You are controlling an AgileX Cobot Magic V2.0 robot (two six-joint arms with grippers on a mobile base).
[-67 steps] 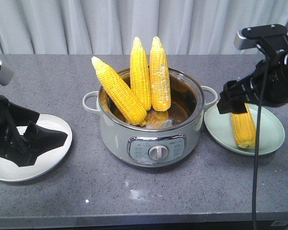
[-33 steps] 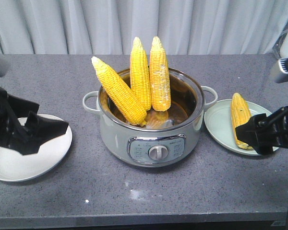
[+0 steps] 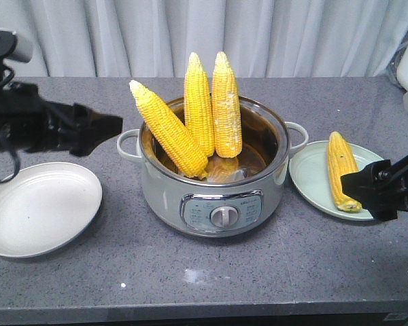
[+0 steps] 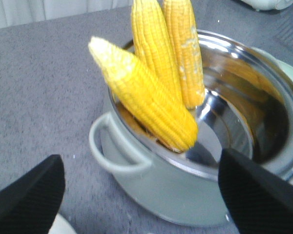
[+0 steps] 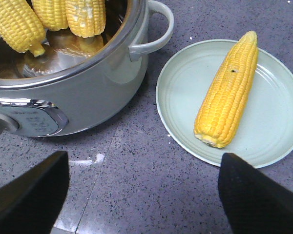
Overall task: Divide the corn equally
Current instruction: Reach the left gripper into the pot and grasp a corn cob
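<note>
The left gripper is now standing higher and nearer to the pot than 1 second ago, when it was hanging over the white plate. Its fingers are standing apart and holding nothing. The right gripper, also spread and empty, is waiting at the front of the green plate, where 1 cob is lying. 3 cobs are standing in the pot, tips up, and the leftmost cob is leaning over the rim toward the left arm. A cob is probably stiff and rather heavy, with rounded kernels that slip easily (maybe wet from cooking). So I am expecting the best hold across the thick middle, not the thin tip.
</note>
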